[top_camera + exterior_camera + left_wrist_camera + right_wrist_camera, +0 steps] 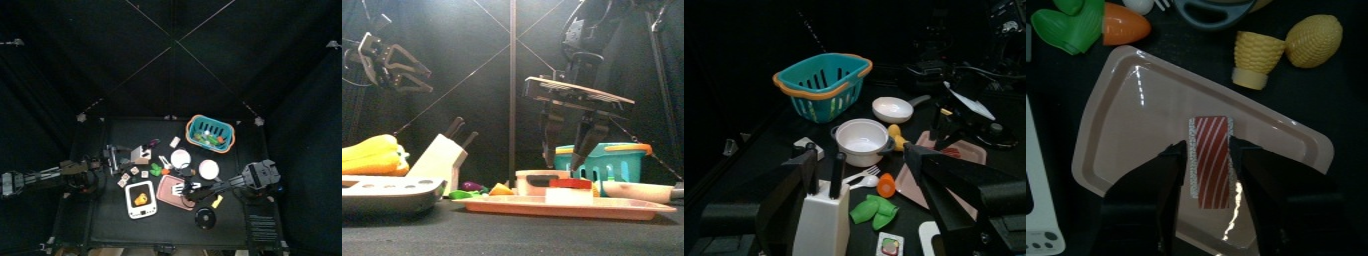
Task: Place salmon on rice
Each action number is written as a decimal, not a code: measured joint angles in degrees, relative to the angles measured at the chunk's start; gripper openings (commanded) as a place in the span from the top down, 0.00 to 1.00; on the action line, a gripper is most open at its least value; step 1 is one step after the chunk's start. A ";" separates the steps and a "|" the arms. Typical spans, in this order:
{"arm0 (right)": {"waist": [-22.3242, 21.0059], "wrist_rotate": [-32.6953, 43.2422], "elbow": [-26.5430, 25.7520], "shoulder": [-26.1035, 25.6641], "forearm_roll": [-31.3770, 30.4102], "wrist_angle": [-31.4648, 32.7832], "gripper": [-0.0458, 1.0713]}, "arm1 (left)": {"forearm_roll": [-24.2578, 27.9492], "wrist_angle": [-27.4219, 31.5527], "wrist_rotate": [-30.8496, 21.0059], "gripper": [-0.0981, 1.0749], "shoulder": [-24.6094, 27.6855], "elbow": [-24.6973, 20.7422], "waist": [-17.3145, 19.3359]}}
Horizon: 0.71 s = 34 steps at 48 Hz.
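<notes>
On the black tabletop [114, 130], the pink plastic tray [1133, 120] held the red-and-white striped salmon slice [1209, 160], its long axis running straight out between the right end effector's [1211, 185] jaws, which straddled it, parted, not yet clamped; the left end effector [865, 200] hung released, well apart.

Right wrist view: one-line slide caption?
Right gripper straddles the striped salmon piece on the pink tray.

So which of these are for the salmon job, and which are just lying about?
For the job: salmon, tray, right gripper. The rice is under the salmon.
Lying about: basket, knife block, bowl, corn.
</notes>
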 measured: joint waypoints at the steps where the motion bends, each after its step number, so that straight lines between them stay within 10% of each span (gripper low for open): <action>1: -0.09 0.00 -0.09 0.00 0.18 0.00 0.46 | 0.00 0.00 0.00 0.04 0.00 0.00 -0.09; 14: 0.00 0.00 0.09 0.00 1.93 -0.18 0.63 | 0.00 0.00 0.00 0.04 0.00 0.00 0.00; 34: -0.18 -0.18 1.41 1.49 4.04 -5.27 0.64 | 0.00 0.00 0.09 0.04 0.00 0.00 0.00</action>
